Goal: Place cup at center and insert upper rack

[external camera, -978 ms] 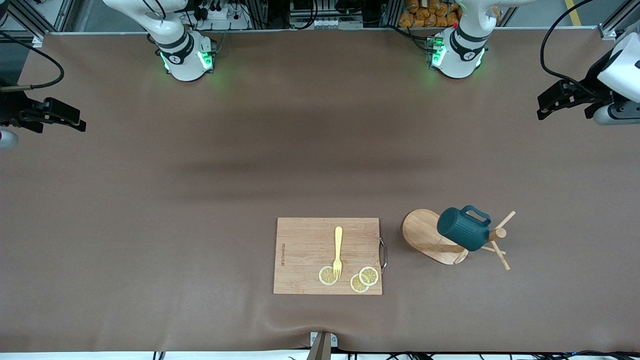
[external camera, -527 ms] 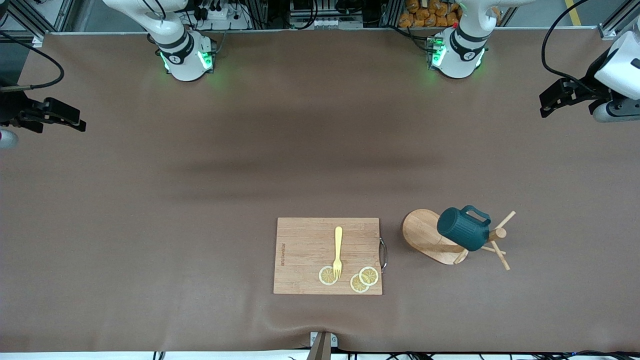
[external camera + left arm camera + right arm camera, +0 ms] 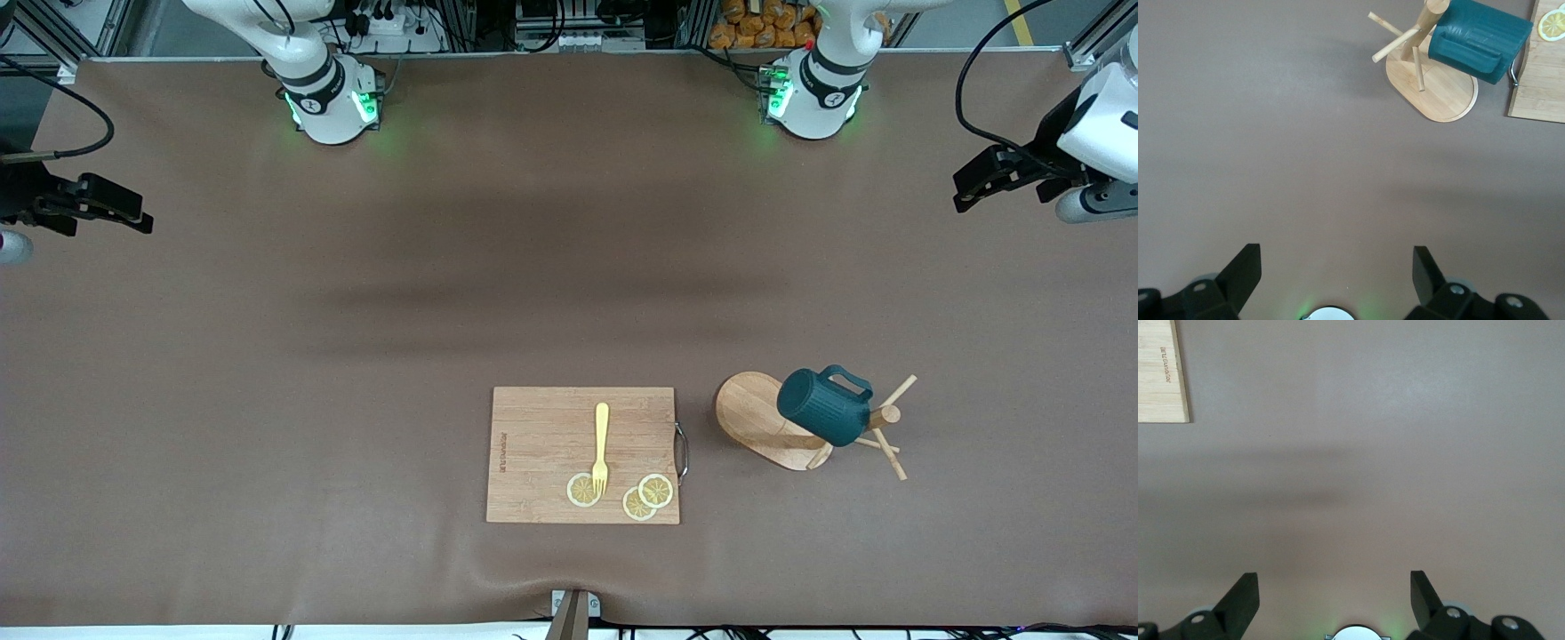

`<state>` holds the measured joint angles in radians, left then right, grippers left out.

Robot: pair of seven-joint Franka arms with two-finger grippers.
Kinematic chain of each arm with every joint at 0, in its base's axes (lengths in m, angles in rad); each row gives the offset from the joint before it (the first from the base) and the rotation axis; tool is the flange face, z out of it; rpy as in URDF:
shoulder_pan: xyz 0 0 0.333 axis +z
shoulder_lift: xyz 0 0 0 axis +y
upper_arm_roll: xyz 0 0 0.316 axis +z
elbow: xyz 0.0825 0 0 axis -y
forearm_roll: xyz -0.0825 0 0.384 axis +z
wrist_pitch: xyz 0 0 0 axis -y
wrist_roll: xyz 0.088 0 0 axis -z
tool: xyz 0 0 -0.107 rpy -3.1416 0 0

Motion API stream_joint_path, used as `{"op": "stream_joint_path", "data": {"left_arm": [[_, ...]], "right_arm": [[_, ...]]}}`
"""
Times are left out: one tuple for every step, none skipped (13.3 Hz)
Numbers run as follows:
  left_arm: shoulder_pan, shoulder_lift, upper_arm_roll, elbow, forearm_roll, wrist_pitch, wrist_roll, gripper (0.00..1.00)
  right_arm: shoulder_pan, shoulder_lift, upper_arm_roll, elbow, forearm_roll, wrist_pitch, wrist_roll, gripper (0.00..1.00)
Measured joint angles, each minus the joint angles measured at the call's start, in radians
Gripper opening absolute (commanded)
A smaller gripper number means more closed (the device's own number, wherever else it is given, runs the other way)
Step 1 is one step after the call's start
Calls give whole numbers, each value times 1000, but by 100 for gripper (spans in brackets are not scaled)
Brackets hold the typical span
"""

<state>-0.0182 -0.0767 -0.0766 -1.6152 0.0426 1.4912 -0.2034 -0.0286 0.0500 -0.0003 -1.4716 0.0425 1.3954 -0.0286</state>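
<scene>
Only the left gripper [image 3: 973,182] has shifted a little at its table edge; cup and rack have not moved.

The cup [image 3: 823,407] hangs tilted on the upper rack [image 3: 769,422], mouth facing the rack's post, just beside the cutting board [image 3: 582,454] toward the left arm's end. The left gripper, fingers spread and empty, is over bare table (the rack shows in its wrist view), clearly the closer one. The right gripper [image 3: 124,212], also spread wide, waits over the right arm's end.
</scene>
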Motion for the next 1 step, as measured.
{"op": "stream_joint_path", "data": {"left_arm": [[0,0,0,-1,0,0,0,100]], "right_arm": [[0,0,0,0,0,-1,0,100]]}}
